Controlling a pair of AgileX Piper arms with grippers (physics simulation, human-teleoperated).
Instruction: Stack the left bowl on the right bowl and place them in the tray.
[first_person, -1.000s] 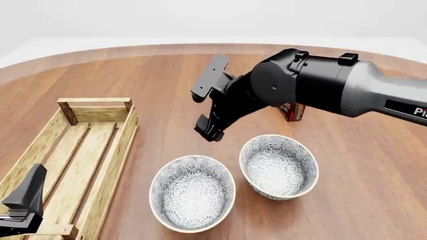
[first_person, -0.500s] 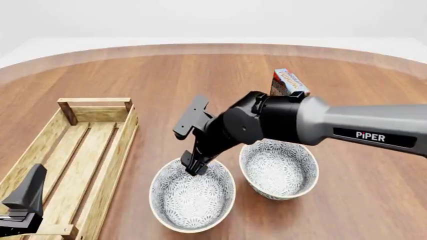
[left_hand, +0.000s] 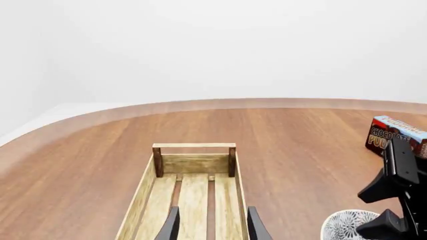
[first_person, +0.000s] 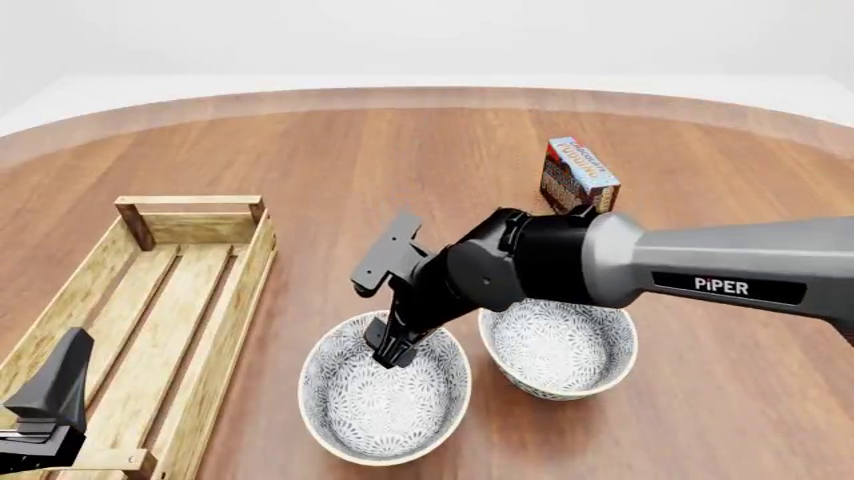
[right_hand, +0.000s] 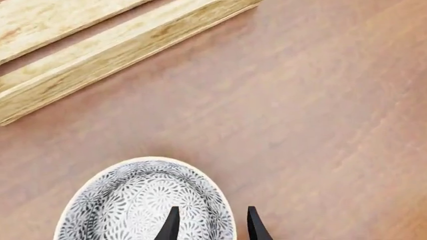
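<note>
In the left wrist view, the left gripper (left_hand: 211, 225) shows two dark fingertips set apart with nothing between them, hanging over the tray (left_hand: 194, 165), whose slatted floor runs away to a raised crossbar end. Far off to the side stands a printed box (left_hand: 393, 135), and the right gripper (left_hand: 393, 200) crosses the picture's edge above a bit of patterned bowl rim. In the front view, the tray (first_person: 247, 275) lies at the left of the table (first_person: 334, 150), with the left gripper (first_person: 47, 400) at its near end. The two bowls sit side by side near the front, rims almost touching: the left bowl (first_person: 347, 410) and the right bowl (first_person: 567, 345). The right arm (first_person: 694, 275) reaches in from the right, and its gripper (first_person: 387, 340) points down at the far rim of the left bowl, jaws apart, one finger inside the bowl. The box (first_person: 578, 175) stands upright farther back. In the right wrist view, the fingers (right_hand: 172, 225) straddle the rim of the left bowl (right_hand: 127, 200), one inside and one outside, not yet closed on it; the tray's side plank (right_hand: 113, 50) lies beyond.
</note>
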